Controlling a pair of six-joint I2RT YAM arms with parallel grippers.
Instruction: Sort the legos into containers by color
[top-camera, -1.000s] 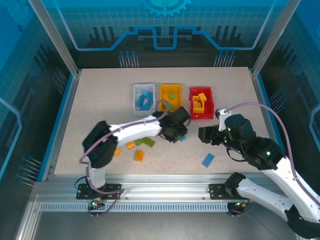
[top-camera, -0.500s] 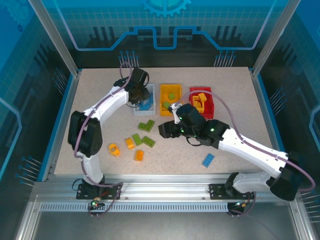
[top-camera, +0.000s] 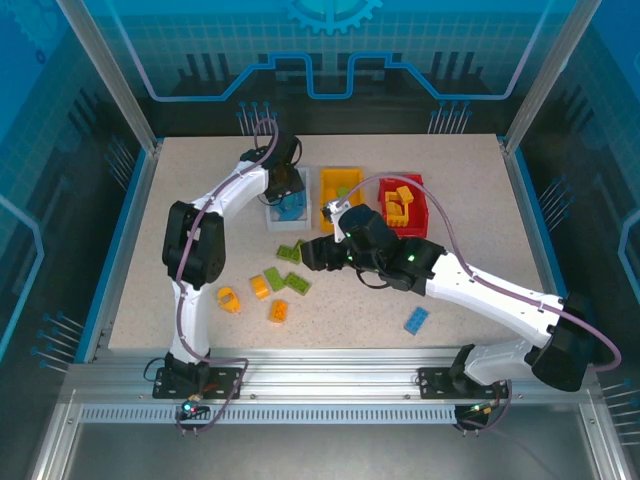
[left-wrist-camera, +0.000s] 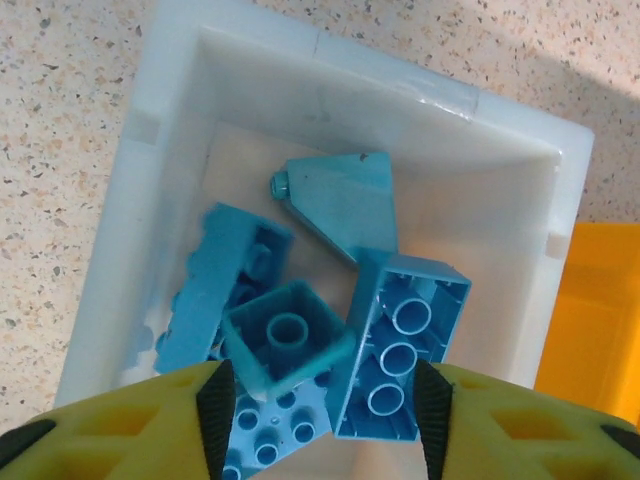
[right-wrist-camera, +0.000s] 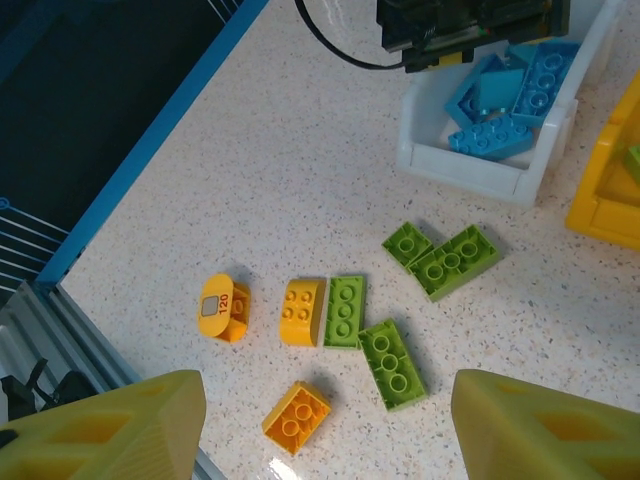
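Observation:
My left gripper (left-wrist-camera: 324, 420) hangs open just above the white-grey container (left-wrist-camera: 350, 80), which holds several blue legos. A small square blue brick (left-wrist-camera: 288, 340) lies loose on that pile between the fingers. In the top view the left gripper (top-camera: 284, 188) is over this bin (top-camera: 271, 205). My right gripper (right-wrist-camera: 330, 430) is open and empty above the loose legos: green bricks (right-wrist-camera: 345, 310) (right-wrist-camera: 392, 363) (right-wrist-camera: 455, 260) and yellow ones (right-wrist-camera: 303, 310) (right-wrist-camera: 222, 307) (right-wrist-camera: 296, 415). From above, the right gripper (top-camera: 308, 255) sits beside a green brick (top-camera: 291, 252).
The yellow-orange container (top-camera: 340, 190) holds green pieces, and the red one (top-camera: 402, 205) holds yellow pieces; both stand right of the white bin. A lone blue brick (top-camera: 416, 320) lies near the front right. The table's left edge (right-wrist-camera: 150, 150) runs close to the loose bricks.
The left arm went from mid-table to the white bin, then opened and let a blue brick fall in. The right arm swung left to over the loose bricks.

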